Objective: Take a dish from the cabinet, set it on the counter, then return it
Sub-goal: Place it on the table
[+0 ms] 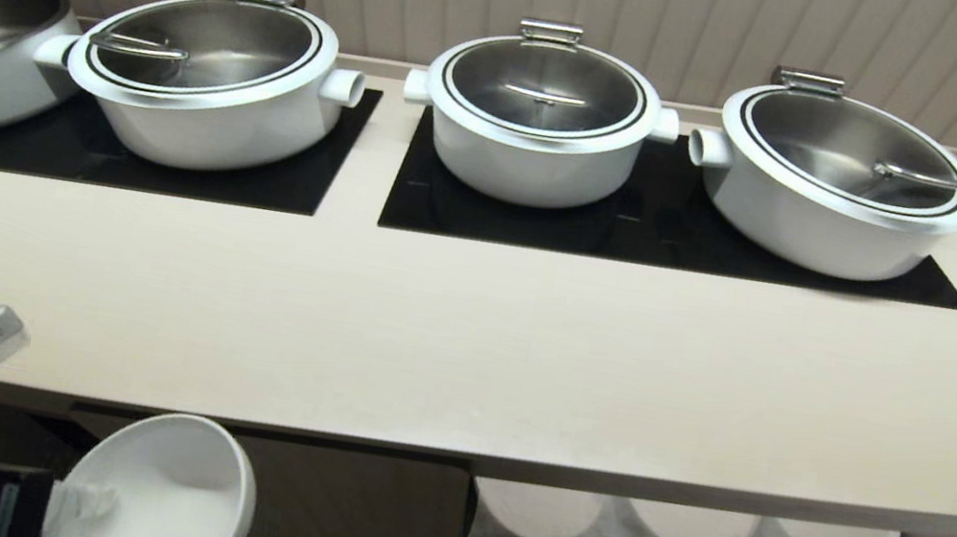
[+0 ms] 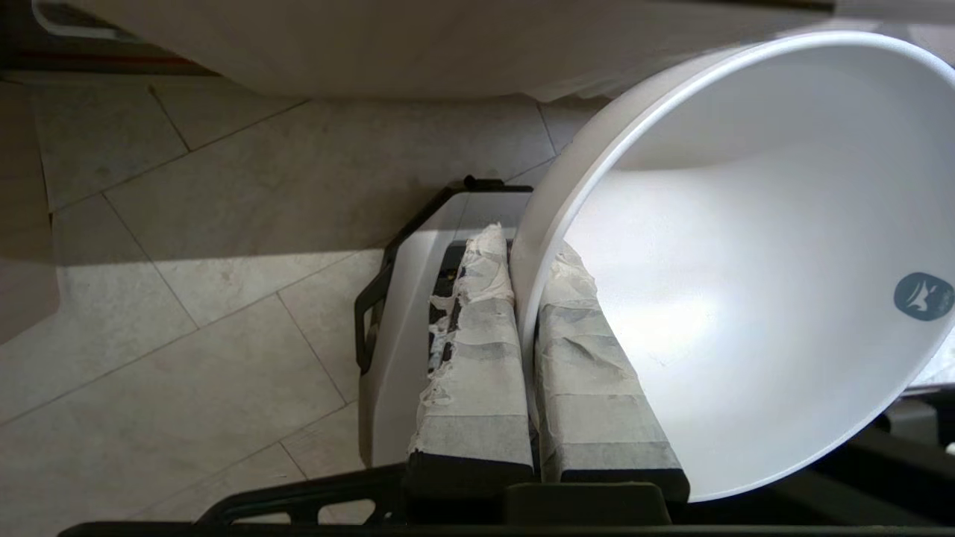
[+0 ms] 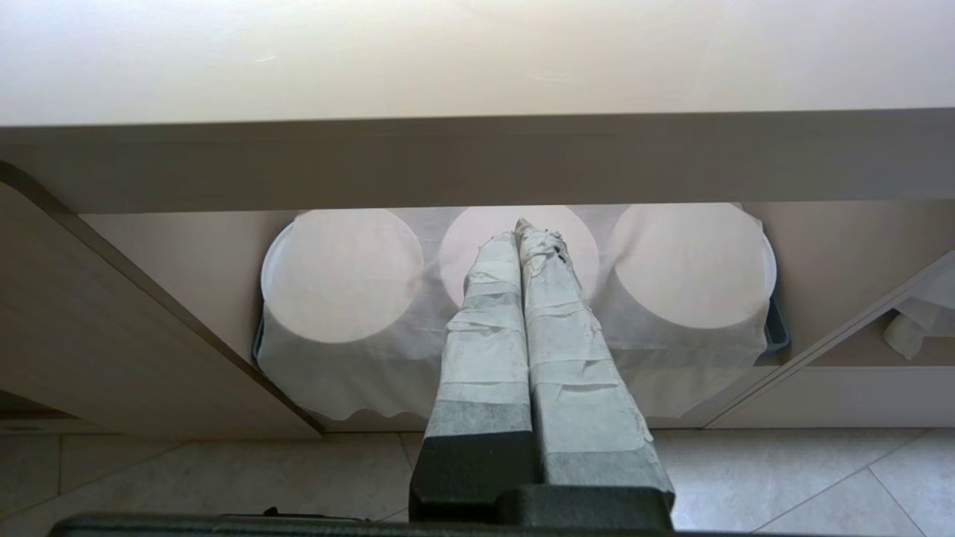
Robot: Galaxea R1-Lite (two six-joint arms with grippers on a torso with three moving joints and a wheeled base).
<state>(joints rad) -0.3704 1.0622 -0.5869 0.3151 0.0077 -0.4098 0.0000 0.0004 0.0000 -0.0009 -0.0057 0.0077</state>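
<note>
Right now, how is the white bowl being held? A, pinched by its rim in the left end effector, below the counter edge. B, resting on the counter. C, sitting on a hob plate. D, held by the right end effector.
A: the left end effector clamps the white bowl by its rim, below the counter edge.

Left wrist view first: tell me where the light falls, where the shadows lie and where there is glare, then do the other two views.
Left wrist view: a bright patch glares inside the bowl, its upper inside wall is shaded, and a shadow band crosses the floor. Head view: the counter is evenly lit, the lids reflect softly, and the space below is partly dark. Right wrist view: the counter's top is washed out, its underside shaded.
</note>
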